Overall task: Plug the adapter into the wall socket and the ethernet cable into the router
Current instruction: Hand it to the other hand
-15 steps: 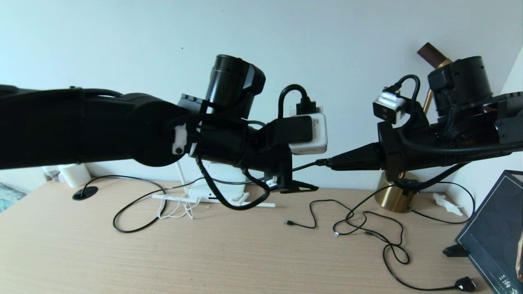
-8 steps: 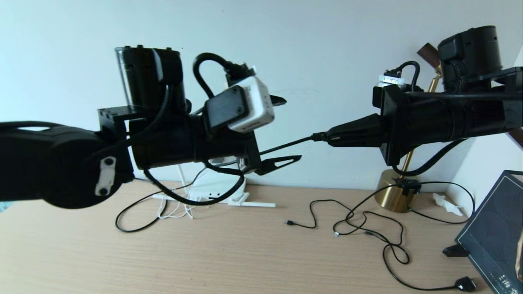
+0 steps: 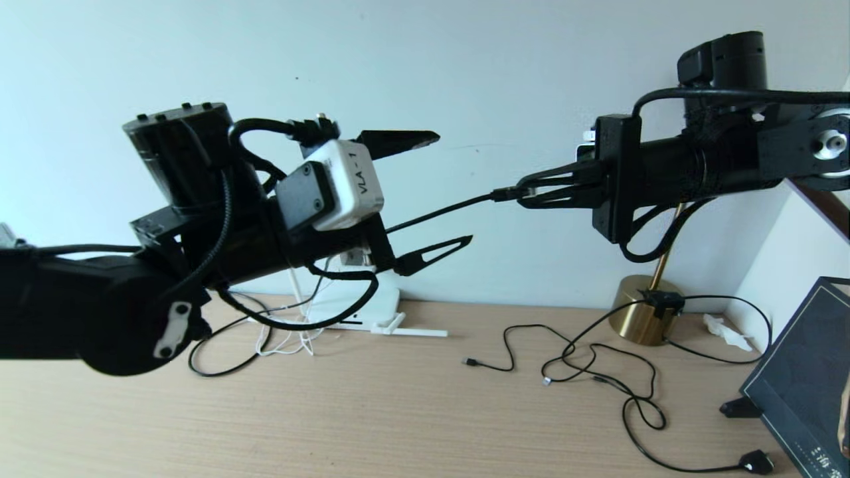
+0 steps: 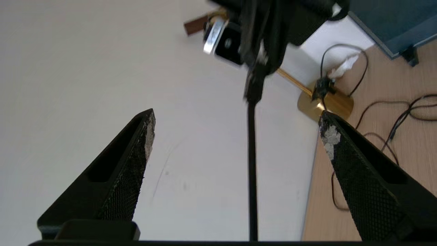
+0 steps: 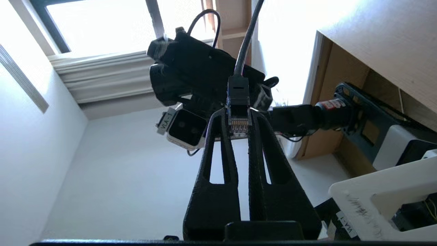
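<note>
Wooden bench (image 3: 372,411) against the wall.
On it: white router (image 3: 345,309), loose black cables (image 3: 597,372), brass lamp base (image 3: 641,309), crumpled tissue (image 3: 727,330).

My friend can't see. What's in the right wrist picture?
The right claw is shut on the clear plug tip of the black ethernet cable. Behind it is the robot's left arm with its small white camera.

desk (image 3: 398,411): pale wood-grain, matt. lamp base (image 3: 641,312): glossy brass-look metal. left gripper (image 4: 235,136) pads (image 4: 355,171): rough knurled black (tips worn pale). ethernet cable (image 5: 239,102): clear plastic plug.
</note>
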